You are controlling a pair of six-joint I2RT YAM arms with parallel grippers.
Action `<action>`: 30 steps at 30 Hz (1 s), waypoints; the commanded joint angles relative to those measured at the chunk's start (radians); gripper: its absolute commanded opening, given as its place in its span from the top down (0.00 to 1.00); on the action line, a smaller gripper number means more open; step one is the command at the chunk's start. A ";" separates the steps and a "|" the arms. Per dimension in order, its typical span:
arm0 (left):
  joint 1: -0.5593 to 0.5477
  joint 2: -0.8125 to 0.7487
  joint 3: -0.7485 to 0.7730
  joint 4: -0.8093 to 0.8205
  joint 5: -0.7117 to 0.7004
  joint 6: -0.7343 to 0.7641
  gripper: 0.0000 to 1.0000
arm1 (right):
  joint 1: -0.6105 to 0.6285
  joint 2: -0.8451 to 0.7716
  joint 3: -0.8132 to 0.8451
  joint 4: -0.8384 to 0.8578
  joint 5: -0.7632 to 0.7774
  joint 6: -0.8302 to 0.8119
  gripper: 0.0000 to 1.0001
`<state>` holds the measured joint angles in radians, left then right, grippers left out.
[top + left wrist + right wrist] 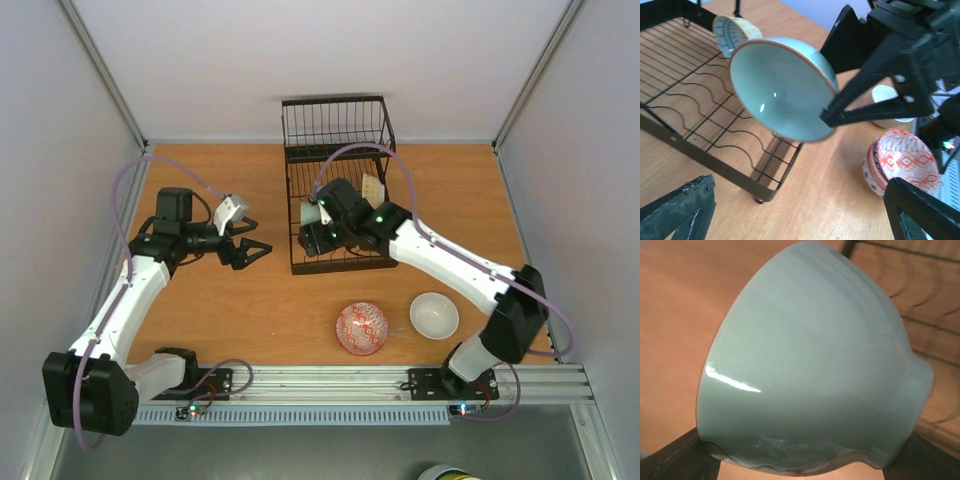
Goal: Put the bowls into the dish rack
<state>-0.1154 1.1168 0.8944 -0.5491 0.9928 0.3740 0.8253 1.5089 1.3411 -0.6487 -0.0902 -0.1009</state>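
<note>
On the wooden counter [250,300], the right tool [313,228] grips a pale green bowl [780,85] from rim to foot, tilted over the dish rack [705,161], while the left tool [260,237] hangs spread wide just beside that rack.

Table [200,330] carries rack [340,268], red bowl [362,328], seemingly white bowl [434,315].

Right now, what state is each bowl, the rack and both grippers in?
pale green bowl: gripped, tilted, over the dish rack
right gripper: shut on it
left gripper: open, empty
blue-rimmed bowl: in rack, on its side
red-patterned bowl: upright on table
white bowl: upright on table
dish rack: holds one bowl
</note>
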 commanded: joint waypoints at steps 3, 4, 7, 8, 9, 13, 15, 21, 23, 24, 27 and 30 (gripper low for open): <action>-0.001 -0.004 -0.015 0.113 -0.111 -0.072 0.08 | -0.012 0.209 0.281 -0.218 0.497 -0.157 0.97; -0.001 -0.003 -0.017 0.112 -0.113 -0.071 0.08 | -0.012 0.241 0.311 -0.229 0.542 -0.173 0.97; -0.001 0.000 -0.017 0.117 -0.107 -0.072 0.07 | -0.018 0.337 0.380 -0.226 0.608 -0.227 0.97; -0.001 0.000 -0.016 0.116 -0.105 -0.071 0.07 | -0.023 0.366 0.402 -0.225 0.618 -0.237 0.97; -0.001 -0.001 -0.015 0.114 -0.103 -0.070 0.07 | -0.030 0.396 0.427 -0.227 0.638 -0.244 0.97; -0.001 -0.015 -0.017 0.107 -0.111 -0.062 0.07 | -0.059 0.499 0.501 -0.234 0.681 -0.262 0.97; -0.001 -0.025 -0.022 0.111 -0.115 -0.061 0.07 | -0.075 0.533 0.522 -0.230 0.684 -0.272 0.97; -0.001 -0.018 -0.025 0.116 -0.111 -0.058 0.07 | -0.124 0.594 0.568 -0.213 0.680 -0.304 0.97; -0.001 -0.014 -0.025 0.116 -0.111 -0.058 0.07 | -0.141 0.611 0.578 -0.212 0.675 -0.307 0.97; -0.001 -0.012 -0.025 0.116 -0.111 -0.058 0.07 | -0.148 0.617 0.581 -0.210 0.670 -0.308 0.97; -0.001 -0.007 -0.025 0.118 -0.111 -0.057 0.07 | -0.167 0.636 0.590 -0.205 0.649 -0.309 0.97; -0.001 -0.001 -0.025 0.117 -0.112 -0.057 0.07 | -0.177 0.659 0.599 -0.202 0.639 -0.315 0.97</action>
<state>-0.1154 1.1114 0.8803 -0.4778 0.8818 0.3176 0.6617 2.1426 1.8881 -0.8829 0.5220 -0.3943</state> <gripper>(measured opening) 0.932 0.782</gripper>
